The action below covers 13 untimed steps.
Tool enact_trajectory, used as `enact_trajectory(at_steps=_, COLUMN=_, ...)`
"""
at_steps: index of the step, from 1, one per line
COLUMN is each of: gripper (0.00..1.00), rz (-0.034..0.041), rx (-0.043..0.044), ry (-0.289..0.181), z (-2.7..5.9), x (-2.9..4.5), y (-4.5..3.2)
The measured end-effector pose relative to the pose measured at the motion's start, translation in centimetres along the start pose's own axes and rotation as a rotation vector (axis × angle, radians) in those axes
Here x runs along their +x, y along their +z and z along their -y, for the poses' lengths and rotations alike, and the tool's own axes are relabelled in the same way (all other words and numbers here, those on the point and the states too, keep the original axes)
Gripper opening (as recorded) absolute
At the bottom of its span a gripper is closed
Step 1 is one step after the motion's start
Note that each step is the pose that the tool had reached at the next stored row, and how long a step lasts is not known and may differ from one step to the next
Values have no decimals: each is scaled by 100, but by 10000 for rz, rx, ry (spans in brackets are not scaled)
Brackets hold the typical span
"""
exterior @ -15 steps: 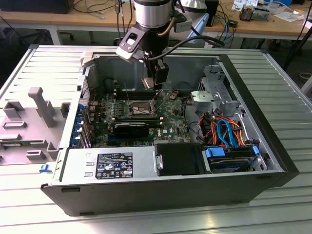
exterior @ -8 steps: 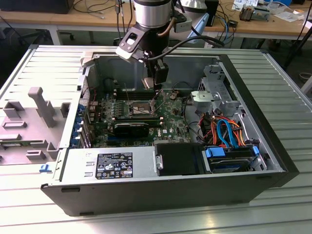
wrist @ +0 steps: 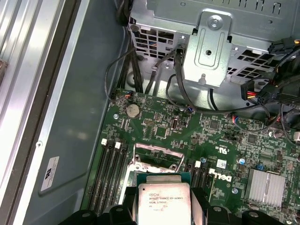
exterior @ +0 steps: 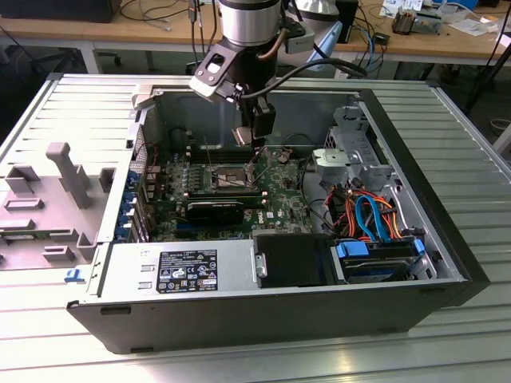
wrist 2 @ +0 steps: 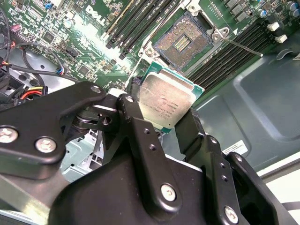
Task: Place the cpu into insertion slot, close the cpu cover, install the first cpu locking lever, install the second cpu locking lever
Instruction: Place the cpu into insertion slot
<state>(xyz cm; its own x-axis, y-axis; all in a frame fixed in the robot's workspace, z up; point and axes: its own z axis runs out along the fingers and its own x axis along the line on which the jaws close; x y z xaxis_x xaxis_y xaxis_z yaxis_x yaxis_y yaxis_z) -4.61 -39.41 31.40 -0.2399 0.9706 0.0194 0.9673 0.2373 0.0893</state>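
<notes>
The insertion slot (wrist 2: 183, 41) lies uncovered, with free room straight above it up to the gripper (wrist 2: 161, 110) clamping the cpu (wrist 2: 165, 98). A raised locking lever (wrist 2: 241, 48) juts beside the slot. The drive cage (exterior: 351, 155) and cables (exterior: 367, 211) crowd the exterior view's right.

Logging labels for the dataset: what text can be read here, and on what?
Square silver-topped cpu in the black gripper: engraved lines, too small to read.
White sticker on the grey case wall: blurred.
Black label on the silver power supply box: too small.
Green motherboard: white logo and silkscreen, fine print too small.
</notes>
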Motion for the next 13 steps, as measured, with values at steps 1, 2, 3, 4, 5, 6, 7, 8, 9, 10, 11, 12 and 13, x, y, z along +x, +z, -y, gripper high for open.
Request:
enact_trajectory(at_steps=1, gripper=54, rz=1, rx=0, ry=7, z=0, x=0, y=0)
enact_trajectory(at_steps=2, gripper=54, rz=2, rx=0, ry=18, z=0, x=0, y=0)
enact_trajectory(at_steps=3, gripper=54, rz=3, rx=-1, ry=25, z=0, x=0, y=0)
enact_trajectory(at_steps=4, gripper=54, rz=4, rx=-1, ry=32, z=0, x=0, y=0)
enact_trajectory(at_steps=5, gripper=54, rz=4, rx=-1, ry=38, z=0, x=0, y=0)
enact_trajectory(at_steps=6, gripper=54, rz=5, rx=-1, ry=48, z=0, x=0, y=0)
enact_trajectory(at_steps=7, gripper=54, rz=5, rx=-1, ry=53, z=0, x=0, y=0)
enact_trajectory(at_steps=8, gripper=54, rz=6, rx=-1, ry=70, z=0, x=0, y=1)
enact_trajectory(at_steps=9, gripper=54, rz=8, rx=-2, ry=84, z=0, x=0, y=1)
enact_trajectory(at_steps=10, gripper=54, rz=9, rx=-2, ry=92, z=0, x=0, y=1)
enact_trajectory(at_steps=11, gripper=54, rz=9, rx=-2, ry=98, z=0, x=0, y=1)
enact_trajectory(at_steps=12, gripper=54, rz=10, rx=-3, ry=104, z=0, x=0, y=1)
enact_trajectory(at_steps=13, gripper=54, rz=10, rx=-2, ry=111, z=0, x=0, y=1)
